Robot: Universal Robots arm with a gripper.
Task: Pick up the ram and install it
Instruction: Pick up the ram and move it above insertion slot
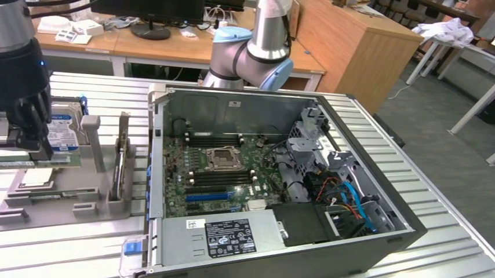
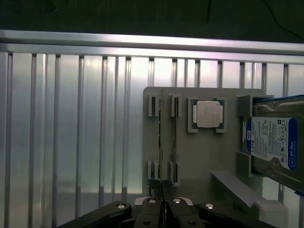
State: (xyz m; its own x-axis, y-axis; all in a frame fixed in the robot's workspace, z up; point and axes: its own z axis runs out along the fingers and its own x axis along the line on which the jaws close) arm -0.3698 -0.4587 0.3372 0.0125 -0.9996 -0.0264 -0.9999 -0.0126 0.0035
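1. Claw (image 2: 160,187) fingers are pressed together, and only a thin seam shows between them. In the exterior view the claw (image 1: 35,152) hangs over the grey holder (image 1: 85,191) at that view's left.
2. The ram (image 2: 160,137) is held in the claw, lifted above the holder and clear of the pair of slots farthest from the hard drive. From the wrist camera it is seen edge-on as a thin dark line.
3. That thin edge runs in line with the seam between the fingers.
4. A second pair of slots lies just beside the ram. Past it the square metal CPU chip (image 2: 207,114) sits flat in its own pocket.
5. The hard drive (image 2: 273,142), silver with a blue label, leans tilted in a bracket at the end of the holder opposite the ram. In the exterior view the hard drive (image 1: 62,130) stands close beside the claw.
6. The holder rests on a slatted aluminium worktop (image 1: 418,150), whose ribs the wrist view also shows (image 2: 71,118).
7. An open computer case (image 1: 363,243) lies on the same worktop, to the exterior view's right of the holder, with its motherboard (image 1: 193,174) facing up.
8. A bare processor socket (image 1: 224,157) sits near the middle of the board, with rows of dark memory slots (image 1: 213,139) beside it.
9. A power supply (image 1: 224,234) with a black label fills the case's near corner, and blue cables (image 1: 348,197) loop at the exterior view's right.
10. The arm (image 1: 263,40) rises behind the case.
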